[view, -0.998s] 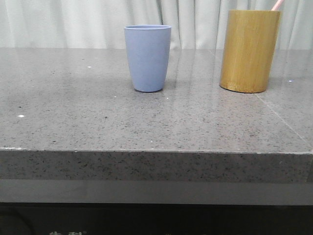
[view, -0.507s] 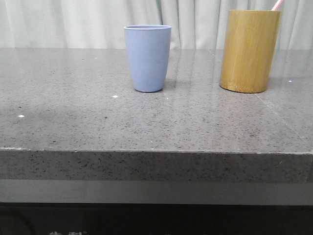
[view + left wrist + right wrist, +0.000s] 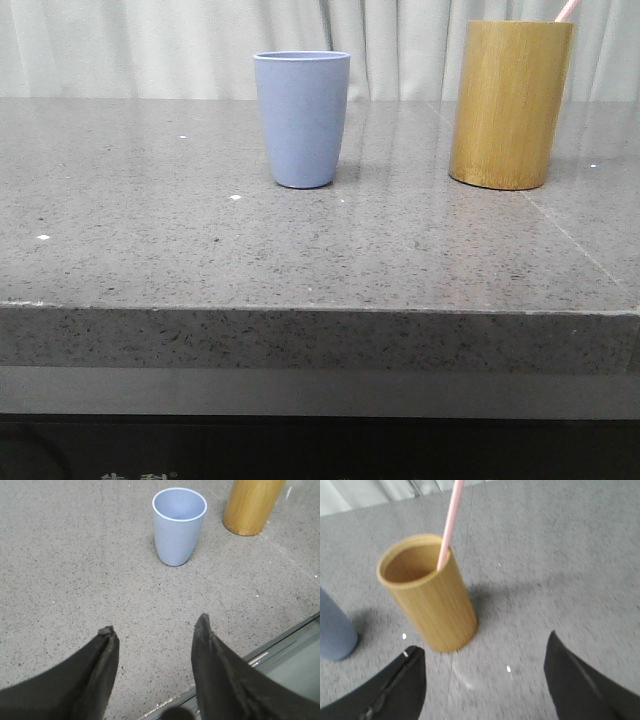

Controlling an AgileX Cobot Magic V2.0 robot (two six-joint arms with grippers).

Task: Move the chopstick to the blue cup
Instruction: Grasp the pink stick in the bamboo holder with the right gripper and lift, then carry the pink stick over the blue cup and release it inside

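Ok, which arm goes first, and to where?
Probably the right gripper: ease it up and forward toward the chopstick, above the bamboo holder's rim. The stick leans in that holder, the jaws are open and empty, and the blue cup stands empty to the holder's left.

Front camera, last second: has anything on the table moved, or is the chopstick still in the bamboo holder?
Nothing on the table has visibly moved. The chopstick still pokes out of the bamboo holder, and the blue cup stands where it was, empty. Only small white specks of light on the tabletop flickered.
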